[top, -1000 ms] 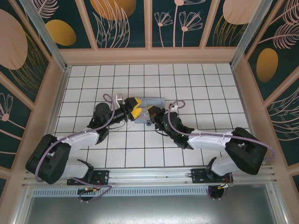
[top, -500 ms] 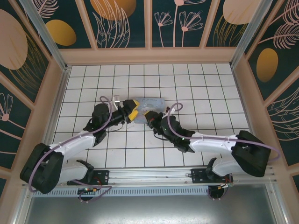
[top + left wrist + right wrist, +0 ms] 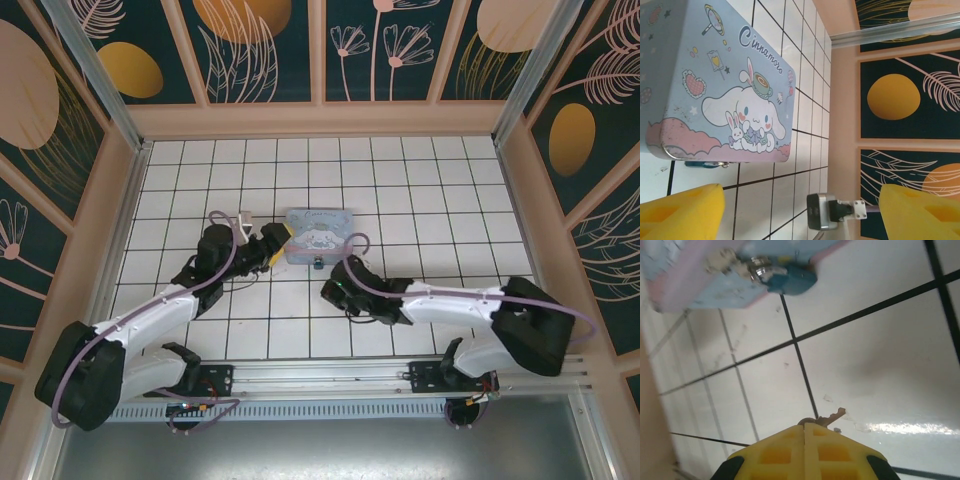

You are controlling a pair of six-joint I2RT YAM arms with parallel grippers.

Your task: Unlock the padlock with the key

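Note:
The teal padlock hangs by its silver shackle at the near edge of the pastel blue tin. From above, the padlock is a small dot against the tin's front. My right gripper is shut on the key, whose toothed end sticks out past the yellow fingertips. It hovers over the tiles a short way in front of the padlock, apart from it. My left gripper stands open just left of the tin, its yellow fingers wide apart with nothing between them.
The tin rests on the white tiled floor, inside peach walls. A grey box on a white bracket on the right arm shows between my left fingers. Open tiles lie behind and beside the tin.
My left gripper drew back leftward off the tin and opened wider. My right gripper pulled back toward the near edge with the key, away from the padlock.

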